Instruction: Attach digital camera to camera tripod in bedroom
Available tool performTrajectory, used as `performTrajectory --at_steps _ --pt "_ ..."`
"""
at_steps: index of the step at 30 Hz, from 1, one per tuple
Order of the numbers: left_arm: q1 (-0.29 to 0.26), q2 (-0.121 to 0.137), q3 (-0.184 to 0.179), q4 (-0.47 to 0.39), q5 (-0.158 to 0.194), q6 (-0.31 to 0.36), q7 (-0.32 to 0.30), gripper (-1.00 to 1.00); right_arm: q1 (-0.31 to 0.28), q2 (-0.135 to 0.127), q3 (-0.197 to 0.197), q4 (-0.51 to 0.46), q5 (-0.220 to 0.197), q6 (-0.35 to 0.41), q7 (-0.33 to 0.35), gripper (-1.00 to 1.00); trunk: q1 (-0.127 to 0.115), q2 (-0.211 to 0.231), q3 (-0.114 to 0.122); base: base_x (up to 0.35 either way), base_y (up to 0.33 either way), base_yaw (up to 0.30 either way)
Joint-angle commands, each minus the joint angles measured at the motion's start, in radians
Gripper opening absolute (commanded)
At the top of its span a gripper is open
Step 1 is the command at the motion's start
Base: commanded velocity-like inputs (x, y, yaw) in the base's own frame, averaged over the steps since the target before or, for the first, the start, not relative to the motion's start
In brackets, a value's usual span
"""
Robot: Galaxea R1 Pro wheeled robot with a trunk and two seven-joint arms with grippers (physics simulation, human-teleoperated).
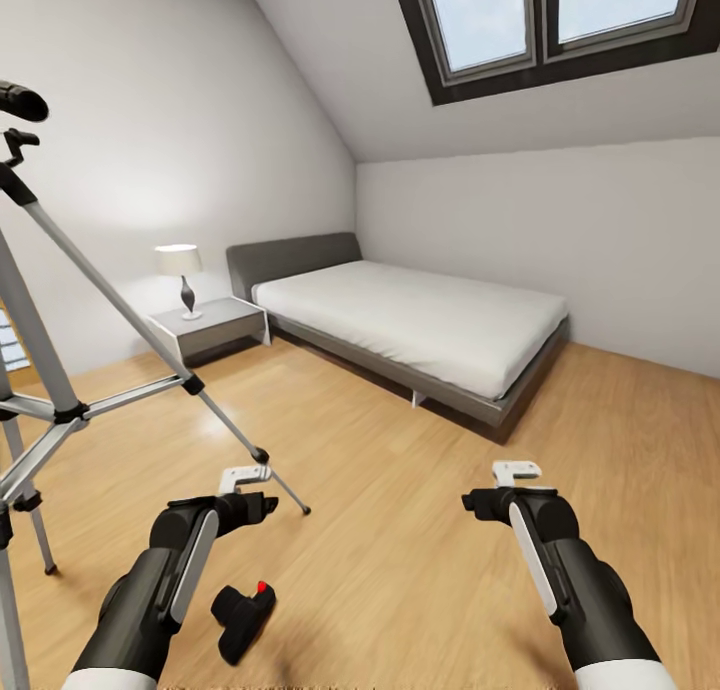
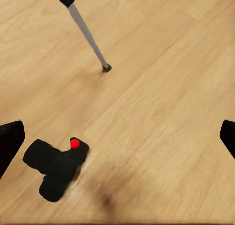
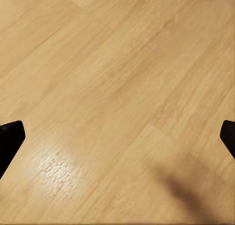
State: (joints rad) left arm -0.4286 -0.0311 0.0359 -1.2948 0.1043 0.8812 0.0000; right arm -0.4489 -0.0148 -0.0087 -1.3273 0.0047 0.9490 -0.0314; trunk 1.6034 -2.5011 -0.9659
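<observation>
**Camera on the floor, tripod at the left edge, both jaws spread**

From the head view I see the bedroom: a low grey bed (image 1: 420,335) with a white mattress in the middle of the frame, a nightstand (image 1: 212,325) with a lamp (image 1: 181,275) to its left, and a dark-framed skylight (image 1: 555,20) at the upper right. The camera tripod (image 1: 60,370) stands along the left edge, its silver legs splayed over the wood floor (image 1: 400,530), one foot reaching toward lower centre. The digital camera (image 1: 243,618) lies on the floor at lower left, red button up, just beside my left arm. The left gripper (image 1: 245,482) and right gripper (image 1: 515,473) both hang above the floor, holding nothing.

In the left wrist view the digital camera (image 2: 56,168) sits in the lower left of the frame, close to one dark fingertip (image 2: 10,142); the jaws are spread wide, apart from it. A tripod leg (image 2: 88,34) ends in its foot at upper centre.

In the right wrist view I see bare floor (image 3: 117,98) between widely spread fingertips (image 3: 10,139).
</observation>
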Motion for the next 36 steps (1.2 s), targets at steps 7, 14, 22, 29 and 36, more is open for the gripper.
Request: performTrajectory --at_steps 7,14,22,29,36 --pt "0.001 -0.001 0.003 0.089 0.003 -0.008 0.002 1.0 -0.001 0.001 -0.002 -0.009 -0.001 0.024 -0.005 1.0 0.003 -0.002 -0.028 0.0 0.0 0.0" --pt "0.001 0.0 0.003 0.123 -0.009 -0.012 0.011 1.0 -0.001 0.002 -0.002 -0.01 -0.003 0.016 -0.004 1.0 0.006 -0.004 -0.055 0.0 0.0 0.0" --pt "0.001 -0.002 0.002 0.106 -0.005 -0.017 0.006 1.0 -0.001 0.001 -0.002 -0.009 -0.005 0.016 -0.004 1.0 0.01 -0.006 -0.086 0.0 0.0 0.0" --pt "0.001 -0.002 0.002 0.094 -0.001 -0.025 0.005 1.0 -0.001 0.002 -0.002 -0.01 -0.006 0.017 -0.004 1.0 0.013 -0.007 -0.113 0.0 0.0 0.0" --pt "0.001 -0.003 0.002 0.091 0.0 -0.027 0.005 1.0 -0.001 0.002 -0.002 -0.01 -0.007 0.016 -0.004 1.0 0.016 -0.009 -0.14 0.0 0.0 0.0"
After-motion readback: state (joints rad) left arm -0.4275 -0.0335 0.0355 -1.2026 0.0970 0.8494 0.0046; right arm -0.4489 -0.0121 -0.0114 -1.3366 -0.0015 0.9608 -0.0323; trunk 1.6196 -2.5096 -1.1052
